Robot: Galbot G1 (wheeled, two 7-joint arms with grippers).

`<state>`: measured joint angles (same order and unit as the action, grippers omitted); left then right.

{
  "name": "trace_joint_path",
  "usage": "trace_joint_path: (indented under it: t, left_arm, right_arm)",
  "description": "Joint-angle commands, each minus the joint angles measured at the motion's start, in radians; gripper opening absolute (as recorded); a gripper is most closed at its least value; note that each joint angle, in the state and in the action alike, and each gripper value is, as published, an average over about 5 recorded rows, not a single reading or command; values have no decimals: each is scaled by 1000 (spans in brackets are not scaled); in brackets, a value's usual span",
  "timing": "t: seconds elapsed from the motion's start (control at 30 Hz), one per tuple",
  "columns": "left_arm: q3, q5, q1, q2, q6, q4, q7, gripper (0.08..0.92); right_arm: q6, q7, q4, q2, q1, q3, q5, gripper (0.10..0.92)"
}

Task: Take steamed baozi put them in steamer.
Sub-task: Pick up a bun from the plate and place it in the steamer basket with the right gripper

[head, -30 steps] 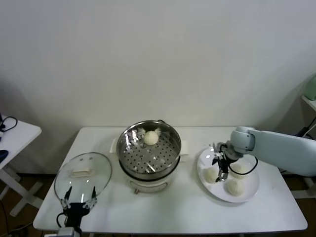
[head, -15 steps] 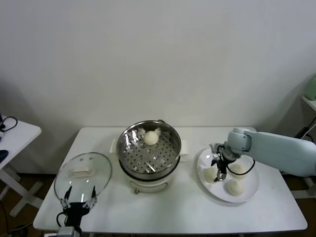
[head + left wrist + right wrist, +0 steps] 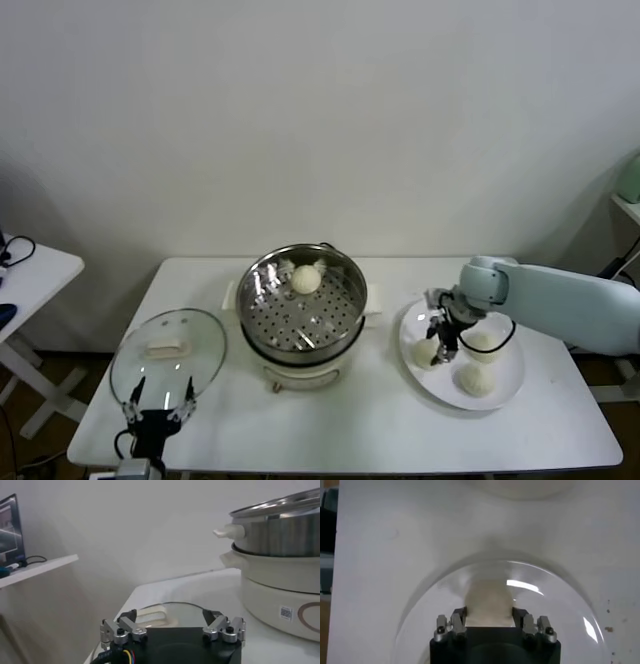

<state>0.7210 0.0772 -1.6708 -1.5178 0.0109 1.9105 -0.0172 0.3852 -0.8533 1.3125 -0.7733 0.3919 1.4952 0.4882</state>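
Note:
The steamer [image 3: 262,302] stands at the table's middle with one steamed baozi [image 3: 305,279] on its perforated tray. A white plate [image 3: 505,396] to the right carries three more baozi. My right gripper [image 3: 440,349] reaches down onto the leftmost one [image 3: 427,353]; in the right wrist view its fingers press both sides of that baozi [image 3: 488,599], which still rests on the plate [image 3: 420,605]. The other two baozi [image 3: 484,342] [image 3: 477,380] lie beside it. My left gripper [image 3: 160,404] is parked open at the front left, near the lid.
The glass lid [image 3: 168,350] with its cream handle [image 3: 150,615] lies flat on the table to the left of the steamer [image 3: 280,535]. A second white table [image 3: 30,275] stands off to the far left. The table's front edge runs close below the plate.
My right gripper's fingers have closed in on the leftmost baozi on the plate, and the arm has edged slightly left. The left arm has stayed still.

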Motion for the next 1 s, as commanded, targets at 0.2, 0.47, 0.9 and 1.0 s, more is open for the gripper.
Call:
trace_joint_path:
  t: [0.2,0.47,0.9,1.0]
  left_arm:
    - [-1,1,0,1,-3,9,0,823]
    - [-4,-1,-2,7,-4,14,1,823]
    - [-17,-2,6,6,-1,11,1,823]
    - [-14,-3,6,7,-1,12,1,823]
  right_arm:
    - [-25,-49,106,23,331,214,108,619]
    - [-42,-126,243,-7,733,415,285,617]
    - [76,-65,294,-207,804,206,520,619]
    - [110,-32,256,-287,733,126,536,619]
